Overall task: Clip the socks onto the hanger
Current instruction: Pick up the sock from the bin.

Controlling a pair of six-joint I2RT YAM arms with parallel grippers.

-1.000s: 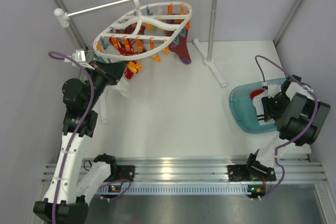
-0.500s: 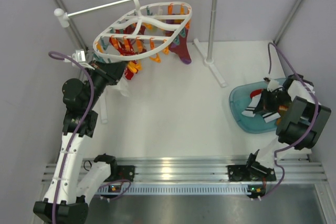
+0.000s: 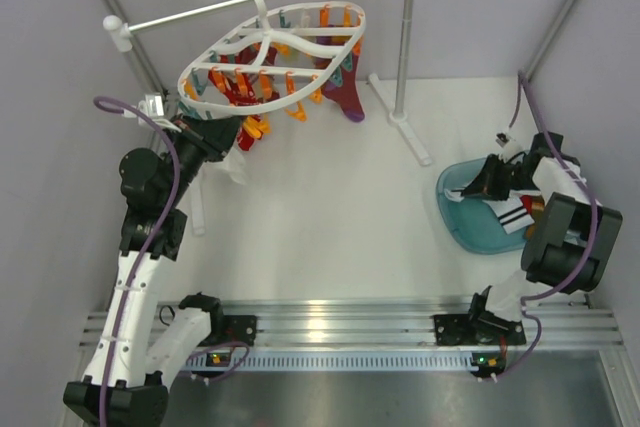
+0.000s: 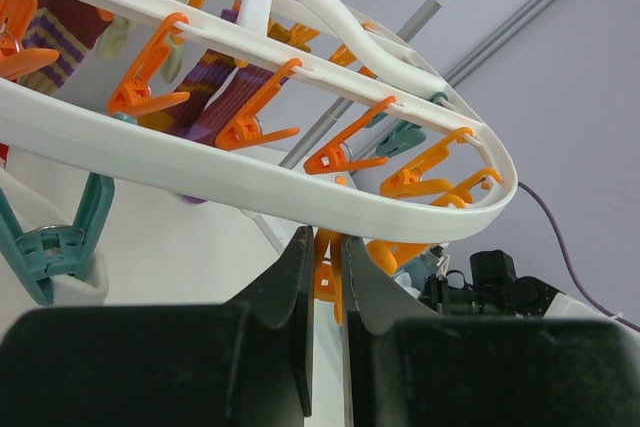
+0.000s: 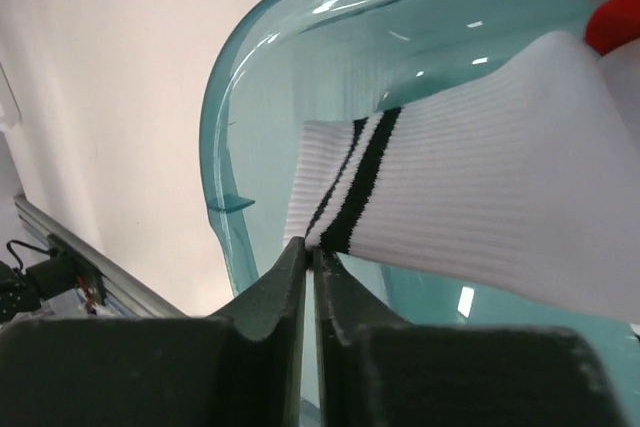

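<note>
The hanger point(image 3: 270, 52), upper left, already carries socks point(image 3: 345, 97). Right claw point(image 5: 308, 257) pinches a black-striped sock point(image 5: 450, 207) in the basin point(image 3: 455, 222), not yet clipped; left claw point(image 4: 325, 257) squeezes an orange clip point(image 4: 326, 285).

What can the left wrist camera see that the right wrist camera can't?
Only the left wrist view shows the hanger, a teal clip on it, the purple striped socks hanging from it, and the left pincer shut on an orange clip. Only the right wrist view shows the blue basin and the white sock with black stripes, which the right pincer pinches at its edge. Both views show their own dark pincer shut on something.
</note>
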